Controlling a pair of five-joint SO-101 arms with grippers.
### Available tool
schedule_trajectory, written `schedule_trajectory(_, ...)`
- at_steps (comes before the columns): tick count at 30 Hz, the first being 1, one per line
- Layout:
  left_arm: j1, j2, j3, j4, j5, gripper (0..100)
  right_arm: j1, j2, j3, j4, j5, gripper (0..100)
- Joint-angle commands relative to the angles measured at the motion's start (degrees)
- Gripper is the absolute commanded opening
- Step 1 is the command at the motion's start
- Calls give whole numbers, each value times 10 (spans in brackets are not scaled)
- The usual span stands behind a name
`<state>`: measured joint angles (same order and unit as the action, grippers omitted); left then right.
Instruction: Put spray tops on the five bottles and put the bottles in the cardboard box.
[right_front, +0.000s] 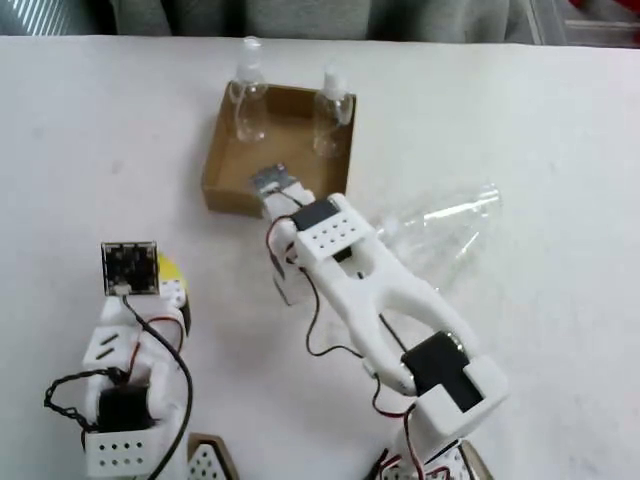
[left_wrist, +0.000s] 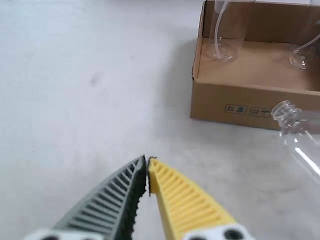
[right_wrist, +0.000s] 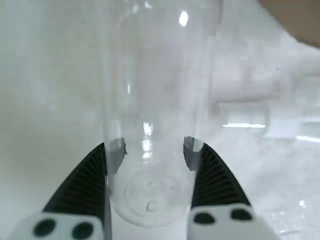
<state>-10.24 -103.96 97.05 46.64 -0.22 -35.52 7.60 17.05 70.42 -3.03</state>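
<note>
White table top (right_front: 80, 130), matt, carrying everything listed. Brown cardboard box (right_front: 232, 195), open-topped, at the far middle of the table. Right gripper (right_wrist: 152, 150): black jaws parted to bottle width and clamped on both sides of the base end of one clear plastic bottle (right_wrist: 155, 75), its body running out between the tips and past them. Left gripper (left_wrist: 147, 167): grey and yellow jaws pressed together, nothing held, low over bare table, apart from the box. Spray-topped clear bottles (right_front: 247, 100), two, upright inside the box at its far wall. Further clear plastic pieces (right_front: 440, 230) lying beside the right arm, number unreadable.
</note>
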Motion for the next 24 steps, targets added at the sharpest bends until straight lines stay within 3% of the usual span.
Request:
schedule_trajectory(1,6,-7,-1,1,-4,35,16,-31,-11,7,-63,16)
schedule_trajectory(8,6,-7,-1,1,-4,35,8,-28,-8,-1,-197,18)
schedule_trajectory(24,7,-7,-1,0,-4,35,-52,-15,61,-84,-173,18)
